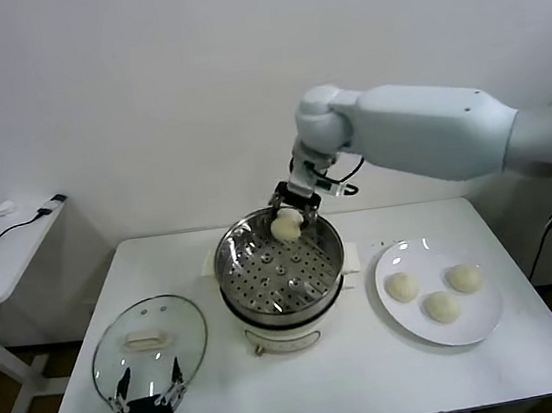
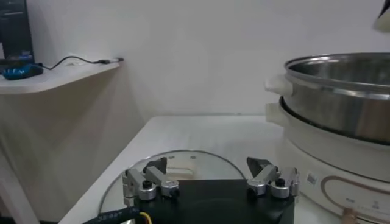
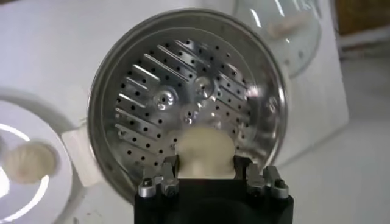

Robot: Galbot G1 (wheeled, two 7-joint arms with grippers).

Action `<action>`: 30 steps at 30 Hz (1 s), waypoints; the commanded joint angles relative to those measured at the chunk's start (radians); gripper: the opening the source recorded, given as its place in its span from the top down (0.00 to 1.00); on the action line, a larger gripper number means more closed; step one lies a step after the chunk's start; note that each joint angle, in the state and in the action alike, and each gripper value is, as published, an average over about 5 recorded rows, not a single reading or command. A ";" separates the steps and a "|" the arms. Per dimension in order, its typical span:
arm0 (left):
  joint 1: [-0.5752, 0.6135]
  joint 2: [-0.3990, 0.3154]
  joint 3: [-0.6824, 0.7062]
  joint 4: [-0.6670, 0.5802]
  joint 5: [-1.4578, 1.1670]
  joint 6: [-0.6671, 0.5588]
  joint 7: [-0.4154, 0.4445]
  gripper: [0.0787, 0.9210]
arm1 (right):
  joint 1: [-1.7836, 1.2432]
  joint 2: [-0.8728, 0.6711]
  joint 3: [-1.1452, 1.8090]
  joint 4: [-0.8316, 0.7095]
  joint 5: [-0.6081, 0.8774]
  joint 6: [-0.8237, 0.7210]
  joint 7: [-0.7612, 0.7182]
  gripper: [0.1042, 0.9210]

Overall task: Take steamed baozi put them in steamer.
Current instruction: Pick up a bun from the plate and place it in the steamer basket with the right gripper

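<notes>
Right gripper [image 1: 288, 212]: fingers clenched on one bun [image 1: 287, 226], held above the far rim of the steamer [image 1: 285, 311], probably so it can go down onto the tray without scraping the wall.
Steamer: perforated tray [image 3: 183, 97] bare; nothing rests on it yet.
Plate [image 1: 477, 328]: on the worktop [image 1: 377, 375] to the right of the steamer, holding three buns [image 1: 402, 287] set apart from each other.
Glass lid [image 1: 150, 345]: laid flat on the worktop left of the steamer, leaving the pot open.
Left gripper [image 2: 210, 178]: idle low over the lid's near edge, fingers released and holding nothing.
</notes>
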State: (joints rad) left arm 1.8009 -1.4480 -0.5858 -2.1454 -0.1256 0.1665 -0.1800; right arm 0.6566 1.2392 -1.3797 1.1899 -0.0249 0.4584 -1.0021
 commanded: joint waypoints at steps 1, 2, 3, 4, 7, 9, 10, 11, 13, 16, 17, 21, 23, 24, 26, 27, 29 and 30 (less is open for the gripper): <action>0.004 -0.001 0.003 -0.007 0.002 -0.002 0.000 0.12 | -0.111 0.087 0.014 -0.186 -0.242 0.210 0.062 0.39; 0.005 -0.001 0.003 -0.006 0.002 -0.002 0.000 0.12 | -0.121 0.093 0.019 -0.207 -0.249 0.215 0.065 0.39; 0.005 -0.001 0.003 -0.005 0.002 -0.003 0.000 0.12 | -0.129 0.098 0.023 -0.222 -0.254 0.219 0.068 0.39; 0.004 -0.001 0.003 -0.004 0.002 -0.003 -0.001 0.12 | -0.137 0.103 0.027 -0.238 -0.259 0.222 0.073 0.39; 0.001 -0.001 0.003 -0.001 0.002 -0.005 -0.001 0.12 | -0.164 0.119 0.046 -0.278 -0.282 0.233 0.094 0.39; -0.001 -0.001 0.003 0.001 0.002 -0.005 -0.002 0.12 | -0.183 0.132 0.061 -0.303 -0.300 0.239 0.108 0.39; -0.002 -0.001 0.003 0.002 0.001 -0.004 -0.002 0.12 | -0.192 0.140 0.069 -0.317 -0.309 0.242 0.114 0.39; -0.004 -0.001 0.003 0.002 0.001 -0.004 -0.002 0.12 | -0.200 0.147 0.076 -0.330 -0.316 0.245 0.118 0.39; -0.006 0.000 0.002 0.004 0.000 -0.004 -0.003 0.12 | -0.213 0.161 0.086 -0.355 -0.324 0.249 0.125 0.40; -0.010 0.001 0.000 0.008 -0.002 -0.004 -0.004 0.12 | -0.228 0.179 0.099 -0.385 -0.331 0.253 0.134 0.40; -0.011 0.002 0.000 0.009 -0.003 -0.004 -0.005 0.12 | -0.232 0.184 0.102 -0.393 -0.330 0.254 0.136 0.40; -0.014 0.003 -0.001 0.011 -0.005 -0.004 -0.005 0.12 | -0.239 0.193 0.108 -0.410 -0.324 0.261 0.132 0.38; -0.016 0.004 -0.001 0.011 -0.006 -0.004 -0.005 0.12 | -0.239 0.193 0.108 -0.410 -0.320 0.264 0.132 0.36; -0.017 0.004 -0.001 0.011 -0.006 -0.004 -0.005 0.12 | -0.238 0.192 0.111 -0.409 -0.317 0.265 0.133 0.33; -0.018 0.005 -0.002 0.012 -0.006 -0.004 -0.006 0.12 | -0.235 0.190 0.119 -0.405 -0.308 0.264 0.134 0.27; -0.019 0.005 -0.002 0.012 -0.006 -0.004 -0.006 0.12 | -0.230 0.187 0.123 -0.400 -0.300 0.265 0.134 0.23; -0.019 0.005 -0.002 0.011 -0.006 -0.004 -0.007 0.12 | -0.206 0.177 0.127 -0.378 -0.274 0.264 0.127 0.17; -0.020 0.005 -0.002 0.010 -0.006 -0.004 -0.007 0.12 | -0.189 0.168 0.126 -0.363 -0.252 0.264 0.120 0.15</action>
State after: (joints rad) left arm 1.7832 -1.4442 -0.5873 -2.1349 -0.1318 0.1623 -0.1858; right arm 0.4527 1.4022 -1.2766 0.8370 -0.3000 0.7026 -0.8847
